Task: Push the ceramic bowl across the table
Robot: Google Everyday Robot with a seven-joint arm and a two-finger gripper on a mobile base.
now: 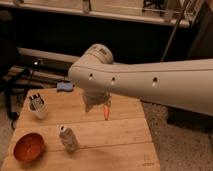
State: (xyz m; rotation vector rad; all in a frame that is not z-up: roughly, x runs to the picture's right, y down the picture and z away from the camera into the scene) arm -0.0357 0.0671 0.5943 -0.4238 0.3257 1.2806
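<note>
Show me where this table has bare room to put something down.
The front right of the table, between the can and the right edge, is bare. The left side is crowded: cup, bowl, can. The gripper hangs over the back middle, beside the carrot.

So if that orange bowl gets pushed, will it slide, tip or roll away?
The ceramic bowl looks wide and shallow, sitting upright, so it would probably slide rather than tip. Its glossy side may let a push glance off. The gripper hangs over the middle of the table beside the carrot, apart from the bowl.
</note>
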